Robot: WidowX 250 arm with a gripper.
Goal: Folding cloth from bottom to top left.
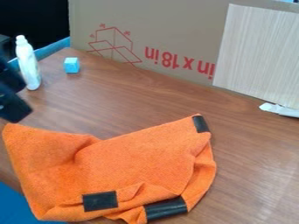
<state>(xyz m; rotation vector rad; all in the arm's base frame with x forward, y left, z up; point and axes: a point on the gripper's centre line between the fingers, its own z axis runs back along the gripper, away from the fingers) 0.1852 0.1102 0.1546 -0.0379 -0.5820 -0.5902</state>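
Cloth: the orange cloth (137,162) lies rumpled across the lower left and centre of the frame, its long axis running roughly left to right, its bottom edge bunched around a black patch (100,201).
Gripper: we see the black gripper (14,107) at the left edge, above the cloth's upper-left corner in the frame; whether it is open or closed we cannot tell.
Way to the cloth: most of it lies below and to the right of the gripper, so we would judge that reaching the bottom edge means travelling down the frame, then back toward the upper left with the fold.
Desk: brown wood grain (251,162), with a white bottle (28,63) and a small blue cube (71,65) at upper left.
Room: a cardboard sheet (152,22) stands behind, a pale panel (257,52) leaning at upper right.
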